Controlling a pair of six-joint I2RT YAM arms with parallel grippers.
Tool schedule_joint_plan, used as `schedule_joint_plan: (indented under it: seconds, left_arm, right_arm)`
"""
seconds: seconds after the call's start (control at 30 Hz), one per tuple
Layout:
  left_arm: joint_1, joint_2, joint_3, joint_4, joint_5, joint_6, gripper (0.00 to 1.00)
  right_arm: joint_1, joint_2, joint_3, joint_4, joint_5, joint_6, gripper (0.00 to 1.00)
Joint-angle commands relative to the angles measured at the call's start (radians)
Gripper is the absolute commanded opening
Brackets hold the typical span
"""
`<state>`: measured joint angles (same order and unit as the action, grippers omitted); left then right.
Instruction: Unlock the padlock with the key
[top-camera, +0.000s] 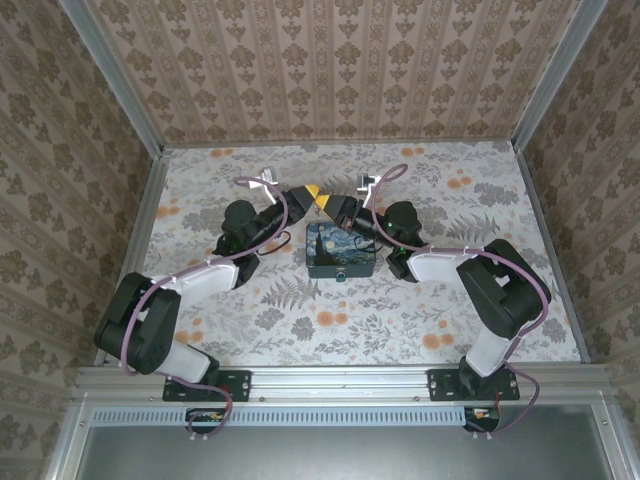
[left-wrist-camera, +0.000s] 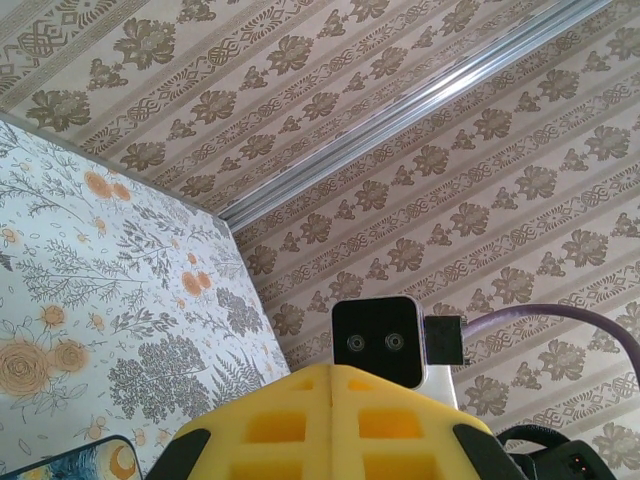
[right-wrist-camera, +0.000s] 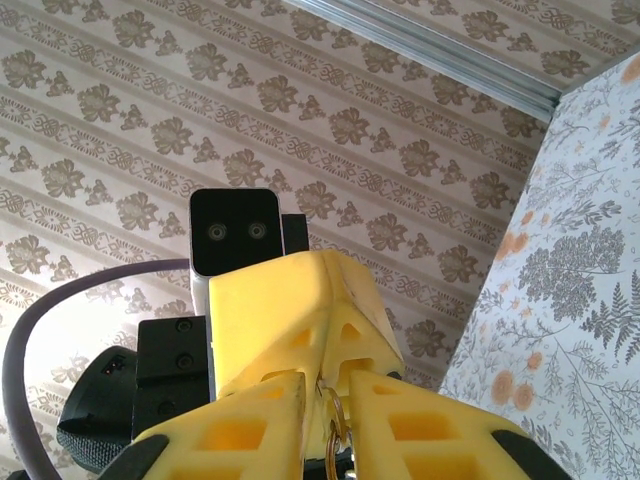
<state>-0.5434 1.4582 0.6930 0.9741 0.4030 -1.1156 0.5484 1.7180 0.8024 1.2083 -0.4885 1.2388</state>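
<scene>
Two grippers meet tip to tip just beyond the painted box.
Left gripper, upper centre of the top view, has its yellow fingers pressed together; right gripper has its fingers slightly open around a thin brownish ring, seemingly the key, bottom centre of its wrist view.

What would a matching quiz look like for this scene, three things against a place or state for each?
Things:
1 painted box
2 small ring
3 left gripper

Matches:
A fingers pressed together
B lying on the flowered table, near its middle
C in the narrow gap between the right gripper's fingers

Pairs: 1-B, 2-C, 3-A
</scene>
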Motion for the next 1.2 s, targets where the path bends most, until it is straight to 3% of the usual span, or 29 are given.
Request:
schedule_joint_plan:
  seconds: [0.0,0.17,0.57,0.7,0.73,0.87,0.93,1.0,1.17]
  left_arm:
    - [-0.005,0.005,0.019,0.033,-0.006,-0.007,0.0]
    - [-0.005,0.005,0.022,0.031,-0.007,-0.009,0.0]
    - [-0.01,0.007,0.022,0.025,-0.007,-0.009,0.0]
    - [-0.012,0.006,0.027,0.002,-0.005,-0.002,0.0]
    - [-0.012,0.004,0.028,-0.008,-0.005,0.0,0.04]
    - [-0.006,-0.029,0.029,-0.104,-0.01,0.017,0.44]
    - [-0.004,-0.061,0.02,-0.154,-0.013,0.037,0.59]
    - [-0.004,-0.099,0.001,-0.208,-0.019,0.057,0.69]
    - [-0.021,-0.203,-0.039,-0.423,-0.016,0.148,0.83]
  right_arm:
    - [0.004,0.012,0.008,0.045,-0.028,0.008,0.2]
    - [0.004,0.014,0.01,0.046,-0.036,0.01,0.23]
    - [0.004,0.014,0.024,0.035,-0.042,0.01,0.0]
    - [0.002,0.002,0.023,0.03,-0.037,0.002,0.0]
    - [0.0,-0.003,0.019,0.022,-0.035,-0.003,0.0]
    - [-0.023,-0.05,-0.037,-0.067,0.005,-0.035,0.0]
    - [-0.045,-0.07,-0.074,-0.103,0.016,-0.047,0.0]
    - [-0.069,-0.087,-0.115,-0.121,0.018,-0.054,0.0]
    - [-0.113,-0.149,-0.187,-0.238,0.015,-0.117,0.0]
